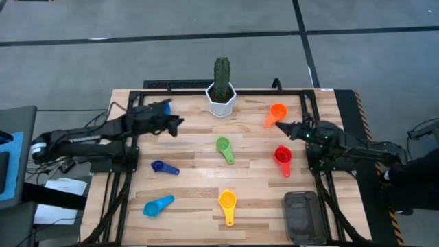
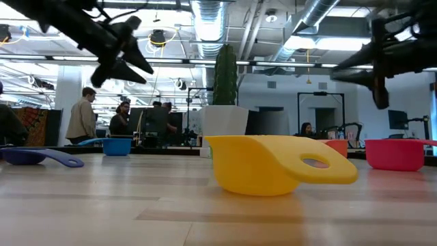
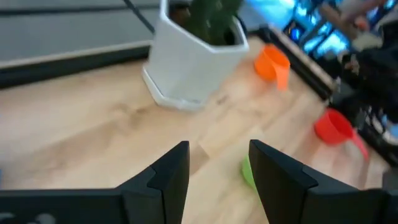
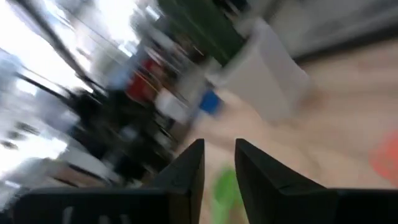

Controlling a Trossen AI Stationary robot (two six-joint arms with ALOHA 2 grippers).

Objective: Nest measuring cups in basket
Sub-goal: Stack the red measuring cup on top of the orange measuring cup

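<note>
Landmark: white hexagonal cactus pot (image 1: 221, 100) standing at the far edge of the wooden surface (image 1: 199, 178).
Left gripper (image 1: 177, 124): hovering beside the pot, fingers (image 3: 171, 171) parted, holding nothing.
Right gripper (image 1: 280, 126): fingers (image 4: 188, 167) slightly apart, empty.
Dark grey rectangular plastic basket (image 1: 302, 215): lying well apart from the pot, empty.
Small round plastic measuring cups: lying scattered, green one (image 1: 223, 149) nearest the pot.

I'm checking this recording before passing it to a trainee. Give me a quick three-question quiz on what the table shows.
1. True or false: the small dark grey rectangular plastic basket already holds a cup.
2. Which round plastic measuring cup lies nearest the right gripper? A) orange cup B) yellow cup C) light blue cup
3. Fill in: the green cactus stands in a white hexagonal ____.

Key: 1 false; it looks empty. 2 A. 3 pot.
</note>
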